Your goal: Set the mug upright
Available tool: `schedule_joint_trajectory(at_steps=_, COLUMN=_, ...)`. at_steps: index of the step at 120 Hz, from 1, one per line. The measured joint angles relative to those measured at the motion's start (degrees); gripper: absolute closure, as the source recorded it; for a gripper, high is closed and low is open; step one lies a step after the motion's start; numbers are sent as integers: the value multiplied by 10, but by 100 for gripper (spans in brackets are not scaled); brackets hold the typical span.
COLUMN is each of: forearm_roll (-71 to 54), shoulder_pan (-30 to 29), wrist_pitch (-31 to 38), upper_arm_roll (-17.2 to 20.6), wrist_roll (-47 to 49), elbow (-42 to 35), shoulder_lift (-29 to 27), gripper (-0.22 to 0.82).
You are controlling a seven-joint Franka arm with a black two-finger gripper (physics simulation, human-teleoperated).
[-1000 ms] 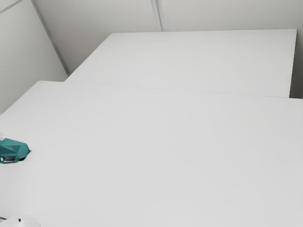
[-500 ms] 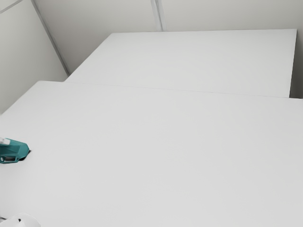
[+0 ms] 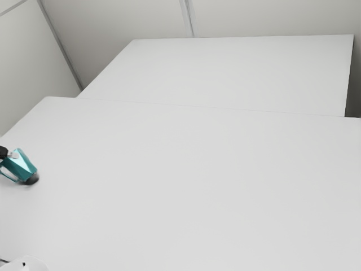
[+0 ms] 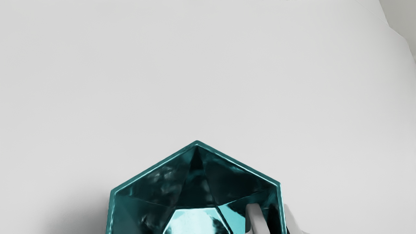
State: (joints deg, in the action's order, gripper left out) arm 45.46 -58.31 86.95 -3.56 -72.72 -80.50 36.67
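The mug [image 3: 20, 165], a glossy teal vessel with flat, angular facets, leans at a tilt over the smooth, matt white table [image 3: 186, 192], near the side edge that runs from the table's far corner at the exterior view's left. Its dark base [image 3: 30, 179] points down and toward the exterior view's right; I cannot tell whether it touches the surface. A slim looped handle [image 3: 9, 175] stands out from the mug's side.

The black two-finger gripper [image 3: 13, 155] pinches the mug's wall at the rim: one pale grey, smooth finger [image 4: 258, 219] is inside the mug, the other outside against the wall. In the wrist view the mouth is sharp-cornered, with a thin shiny rim, mirror-like dark teal inner faces and a bright, flat-sided floor [image 4: 195, 222].

By the table's near part, at the exterior view's left, is a white rounded part of my arm bearing a small dark spot.
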Motion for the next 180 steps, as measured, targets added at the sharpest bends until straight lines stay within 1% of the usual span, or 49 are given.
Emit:
schedule_joint_trajectory(at_steps=22, forearm_roll=-7, shoulder_pan=20, wrist_pitch=4, upper_arm_roll=3, wrist_roll=7, elbow=-14, shoulder_lift=-6, gripper=77)
schedule_joint_trajectory(at_steps=45, forearm_roll=-17, shoulder_pan=38, wrist_pitch=17, upper_arm_roll=2, wrist_roll=18, elbow=-29, shoulder_lift=-24, gripper=78)
schedule_joint_trajectory(at_steps=56, forearm_roll=-35, shoulder_pan=63, wrist_pitch=27, upper_arm_roll=3, wrist_roll=28, elbow=-40, shoulder_lift=-58, gripper=78)
schedule_joint_trajectory(at_steps=65, forearm_roll=-54, shoulder_pan=105, wrist_pitch=45, upper_arm_roll=2, wrist_roll=42, elbow=-65, shoulder_lift=-98, gripper=78)
schedule_joint_trajectory(at_steps=76, forearm_roll=-94, shoulder_pan=181, wrist_pitch=87, upper_arm_roll=3, wrist_roll=65, elbow=-101, shoulder_lift=-142, gripper=78)
schedule_joint_trajectory(at_steps=91, forearm_roll=-192, shoulder_pan=293, wrist_pitch=165, upper_arm_roll=3, wrist_roll=114, elbow=-144, shoulder_lift=-205, gripper=78)
schedule_joint_trajectory(at_steps=98, forearm_roll=-238, shoulder_pan=329, wrist_pitch=199, upper_arm_roll=3, wrist_roll=143, elbow=-167, shoulder_lift=-231, gripper=78)
schedule_joint_trajectory(at_steps=109, forearm_roll=-297, shoulder_pan=371, wrist_pitch=255, upper_arm_roll=6, wrist_roll=191, elbow=-204, shoulder_lift=-258, gripper=78)
schedule_joint_trajectory(at_steps=120, forearm_roll=-344, shoulder_pan=398, wrist_pitch=305, upper_arm_roll=7, wrist_roll=239, elbow=-226, shoulder_lift=-273, gripper=78)
schedule_joint_trajectory(at_steps=151, forearm_roll=-427, shoulder_pan=454, wrist_pitch=443, upper_arm_roll=7, wrist_roll=359, elbow=-350, shoulder_lift=-345, gripper=79)
schedule_joint_trajectory(at_steps=163, forearm_roll=-459, shoulder_pan=471, wrist_pitch=477, upper_arm_roll=10, wrist_roll=407, elbow=-388, shoulder_lift=-375, gripper=79)
schedule_joint_trajectory(at_steps=180, forearm_roll=-492, shoulder_pan=487, wrist_pitch=503, upper_arm_roll=21, wrist_roll=480, elbow=-433, shoulder_lift=-402, gripper=79)
